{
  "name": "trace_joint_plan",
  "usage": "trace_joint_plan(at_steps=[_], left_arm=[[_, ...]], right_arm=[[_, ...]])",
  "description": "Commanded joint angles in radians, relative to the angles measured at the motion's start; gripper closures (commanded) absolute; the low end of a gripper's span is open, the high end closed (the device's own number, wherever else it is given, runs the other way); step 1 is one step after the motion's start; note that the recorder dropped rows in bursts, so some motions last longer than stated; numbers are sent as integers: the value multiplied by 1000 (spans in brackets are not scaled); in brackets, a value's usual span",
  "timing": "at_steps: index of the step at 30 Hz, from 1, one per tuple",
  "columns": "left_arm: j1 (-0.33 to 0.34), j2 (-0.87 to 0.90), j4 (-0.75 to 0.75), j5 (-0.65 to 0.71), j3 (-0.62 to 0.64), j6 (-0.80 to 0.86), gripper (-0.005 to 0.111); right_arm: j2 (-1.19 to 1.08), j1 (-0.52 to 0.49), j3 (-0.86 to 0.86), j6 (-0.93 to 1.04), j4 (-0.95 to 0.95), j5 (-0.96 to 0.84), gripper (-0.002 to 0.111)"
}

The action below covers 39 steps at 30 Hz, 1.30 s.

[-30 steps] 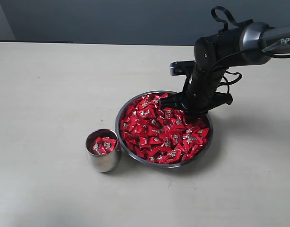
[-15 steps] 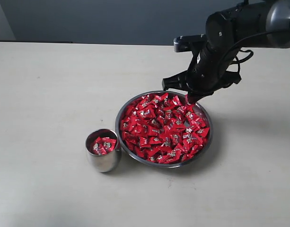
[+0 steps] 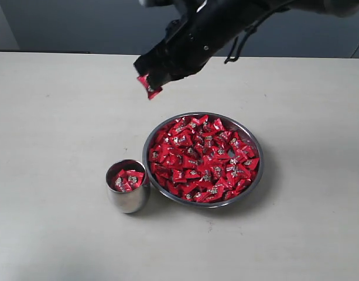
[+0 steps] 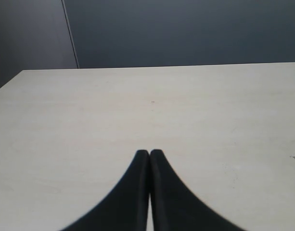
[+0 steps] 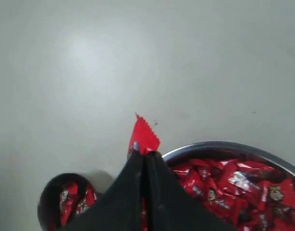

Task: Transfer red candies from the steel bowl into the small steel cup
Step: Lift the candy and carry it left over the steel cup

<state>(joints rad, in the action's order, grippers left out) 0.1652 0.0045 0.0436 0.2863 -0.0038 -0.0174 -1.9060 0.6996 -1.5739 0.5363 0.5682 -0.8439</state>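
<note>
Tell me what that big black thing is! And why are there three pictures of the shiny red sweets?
The black thing is a robot arm that ends in a pincher, called a gripper. This robot has two arms. One picture comes from a camera watching the whole pale table. The other two come from small cameras on the arms' wrists, looking past the pincher tips.

On the table sit a wide, shallow shiny steel bowl full of red-wrapped candies, and a small rounded steel cup with a few candies inside.

The right gripper is pinched shut on one red candy. It holds the candy in the air, not yet over the cup. The left gripper is shut and holds nothing.
</note>
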Motion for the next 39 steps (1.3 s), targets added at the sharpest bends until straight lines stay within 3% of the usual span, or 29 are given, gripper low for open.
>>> trace_joint_plan(at_steps=[1,6,23,39], left_arm=[[1,-4,1,-2,4,-3,106],[1,-4,1,-2,4,-3,106],[1,-4,1,-2,4,-3,106],[1,-4,1,-2,4,-3,106]], right_arm=[[-69,65,-50,17,-83,-89,109],[-106,104,-58,19,-169,-135,109],[-110,231,-58,70,-169,-217,109],[-119,238,-56,48,-225,-206,109]])
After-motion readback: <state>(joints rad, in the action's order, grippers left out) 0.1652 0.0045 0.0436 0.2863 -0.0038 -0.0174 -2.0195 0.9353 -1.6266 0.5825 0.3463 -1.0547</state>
